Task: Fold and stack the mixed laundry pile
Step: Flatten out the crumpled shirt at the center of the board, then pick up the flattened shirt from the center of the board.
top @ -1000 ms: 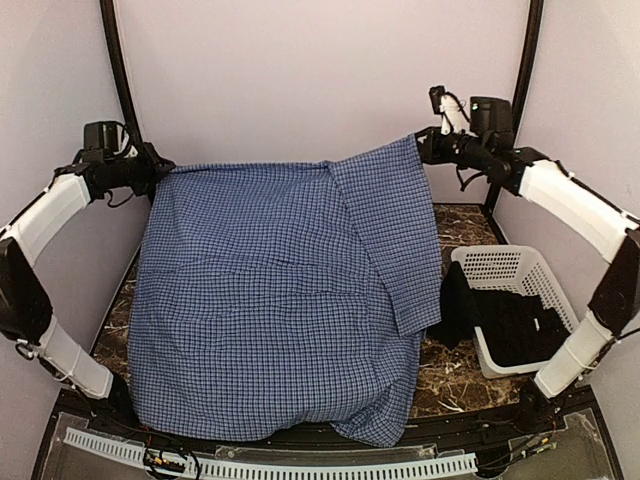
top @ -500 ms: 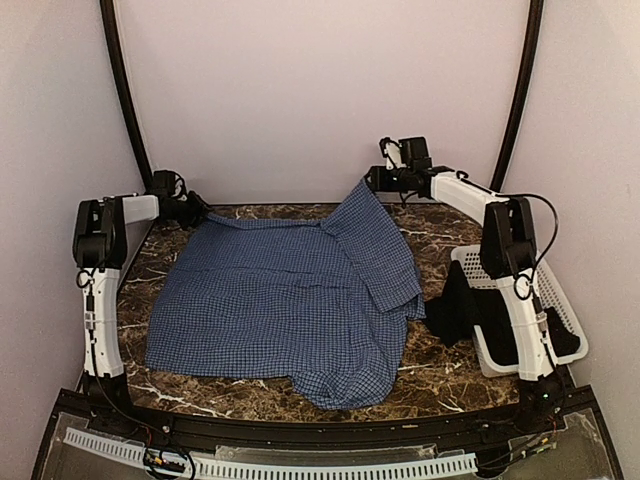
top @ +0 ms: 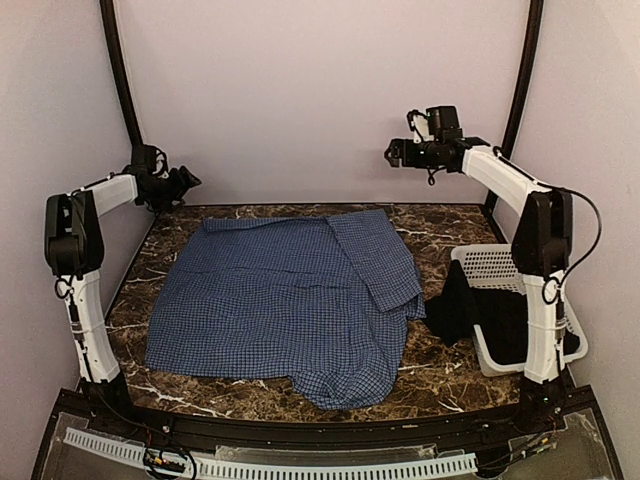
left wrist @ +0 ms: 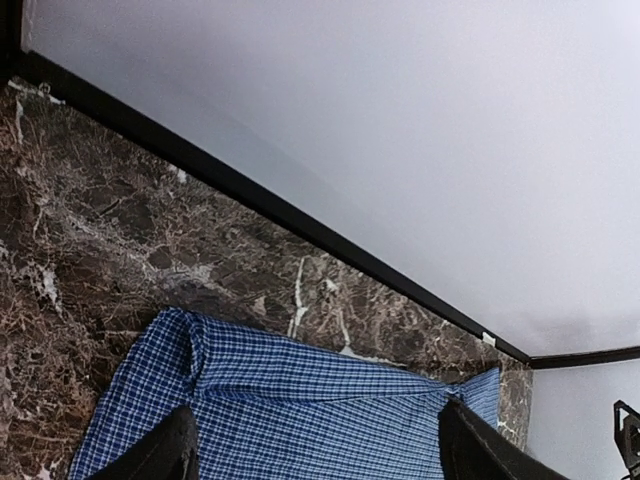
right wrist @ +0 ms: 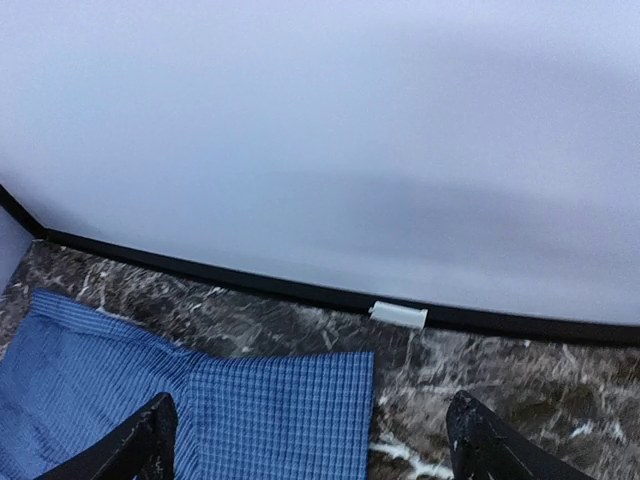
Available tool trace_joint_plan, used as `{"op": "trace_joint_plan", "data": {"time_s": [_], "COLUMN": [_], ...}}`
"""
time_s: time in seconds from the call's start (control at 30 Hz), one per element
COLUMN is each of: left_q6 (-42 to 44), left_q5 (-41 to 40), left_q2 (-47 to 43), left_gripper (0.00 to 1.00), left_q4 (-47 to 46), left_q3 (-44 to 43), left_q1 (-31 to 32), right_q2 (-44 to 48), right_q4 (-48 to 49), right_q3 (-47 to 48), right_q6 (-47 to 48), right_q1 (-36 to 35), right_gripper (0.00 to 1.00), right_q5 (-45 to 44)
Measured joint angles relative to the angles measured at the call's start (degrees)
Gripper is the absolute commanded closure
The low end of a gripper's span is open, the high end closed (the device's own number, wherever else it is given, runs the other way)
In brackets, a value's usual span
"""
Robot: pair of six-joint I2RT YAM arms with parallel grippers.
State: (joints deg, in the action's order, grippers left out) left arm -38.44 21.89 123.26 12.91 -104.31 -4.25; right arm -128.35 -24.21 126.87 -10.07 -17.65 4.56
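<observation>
The blue-and-white checked shirt lies spread flat on the marble table, with a flap folded over on its right side. The black garment hangs over the left rim of the white basket and fills its inside. My left gripper hovers open above the shirt's far-left corner. In the left wrist view the gripper holds nothing, and the shirt's folded edge lies below it. My right gripper hangs open high above the far-right corner. Its fingers stand wide over the shirt's edge.
A black rail runs along the table's back edge under the pale wall, with a small white tag on it. Black uprights stand at both back corners. A white perforated strip lies along the near edge.
Both grippers have opened and let go of the shirt's top corners after lowering them. The shirt has dropped from hanging to lying flat on the table.
</observation>
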Motion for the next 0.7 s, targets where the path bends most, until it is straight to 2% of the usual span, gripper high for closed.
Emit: {"op": "trace_joint_plan", "data": {"time_s": [0.2,0.47,0.57,0.7], "left_q6": [2.10,4.33,3.56,1.53], "left_q5": [-0.09,-3.15,-3.78,-5.07], "left_q2": [-13.31,-16.02,-16.85,-17.73], "left_gripper": [0.20,0.26,0.35,0.42], "left_q4": [-2.36,-2.36,-2.34,-2.12], "left_q3": [15.23,24.72,29.29,35.17], "left_q1": [0.92,7.56,10.16,10.40], "right_q2": [17.53,32.68,35.45,34.60], "right_q4": [0.31,-2.97,-3.30,-2.14], "right_q3": [-21.75,-43.95,-49.37,-52.61], "right_q6": [-2.62,-4.04,-5.51,-6.95], "right_q1": [-0.92,-8.90,-11.26,-12.79], "right_gripper": [0.22,0.24,0.25,0.26], "right_q5": [8.31,12.28,13.05,13.79]}}
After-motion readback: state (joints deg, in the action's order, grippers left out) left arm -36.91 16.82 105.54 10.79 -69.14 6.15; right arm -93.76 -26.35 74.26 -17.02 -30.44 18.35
